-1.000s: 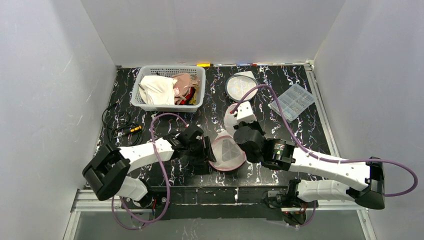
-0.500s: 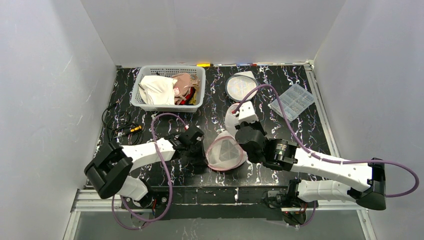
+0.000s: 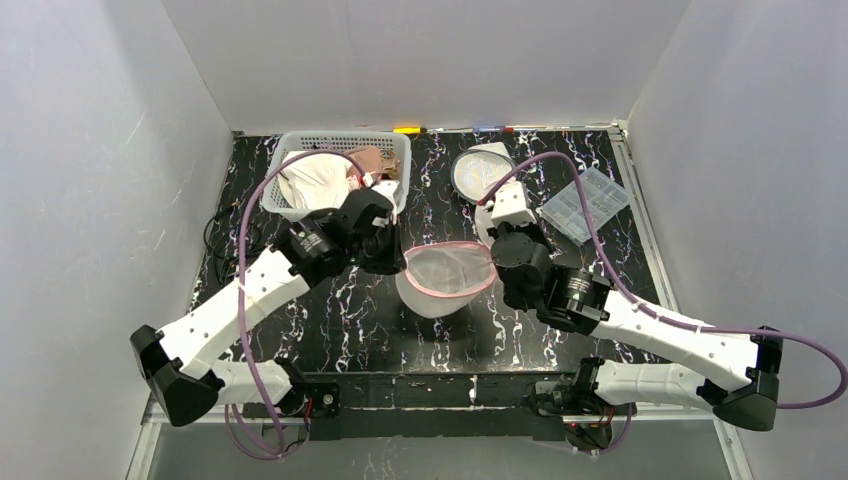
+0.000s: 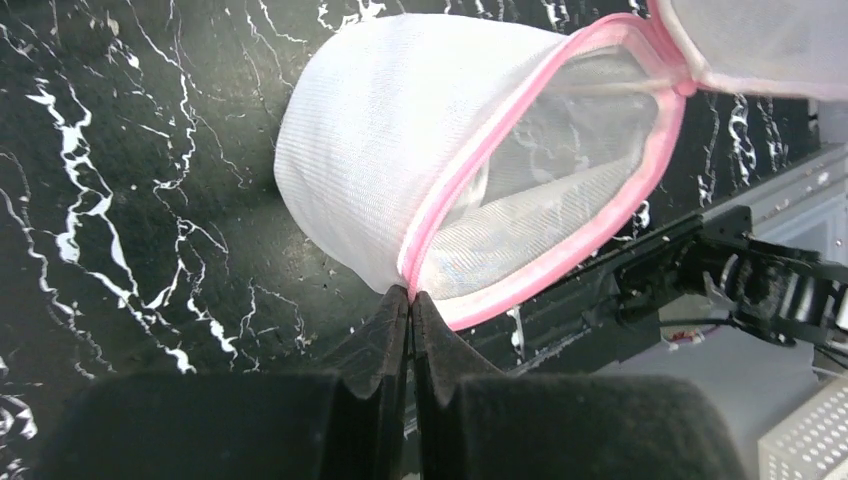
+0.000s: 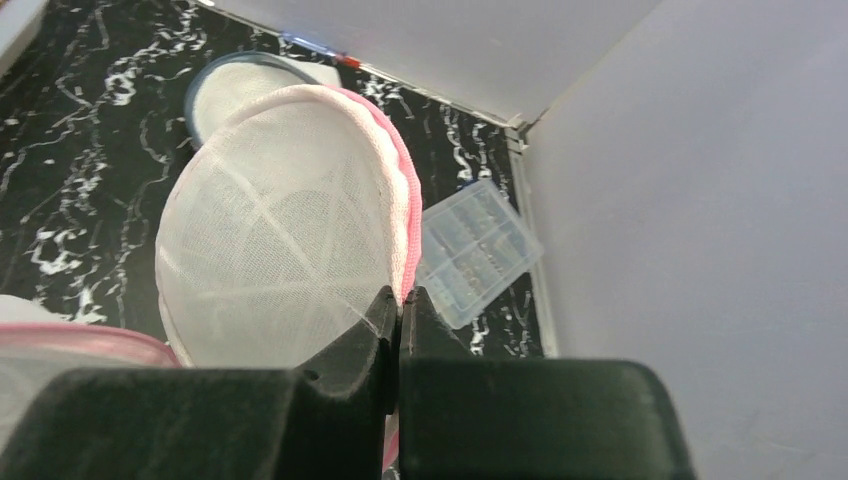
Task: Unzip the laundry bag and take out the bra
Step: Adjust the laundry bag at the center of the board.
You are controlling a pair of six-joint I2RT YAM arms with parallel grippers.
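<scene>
1. The left hand point(image 3: 400, 262), its fingers apart a second ago, now pinches the pink rim of the laundry bag point(image 3: 445, 285).
2. The left arm, earlier folded low along the desk's point(image 3: 350, 325) near edge, now reaches toward the middle. Its wrist is now just in front of the basket's point(image 3: 290, 140) near right corner, and its purple cable now arcs over the basket.
3. The laundry bag has been lifted higher. Its pink rim now shows as a wide oval between the two hands.
4. The right hand point(image 3: 497, 263) has moved farther from the near edge, and its wrist is now just beside the round dish point(image 3: 468, 172).
</scene>
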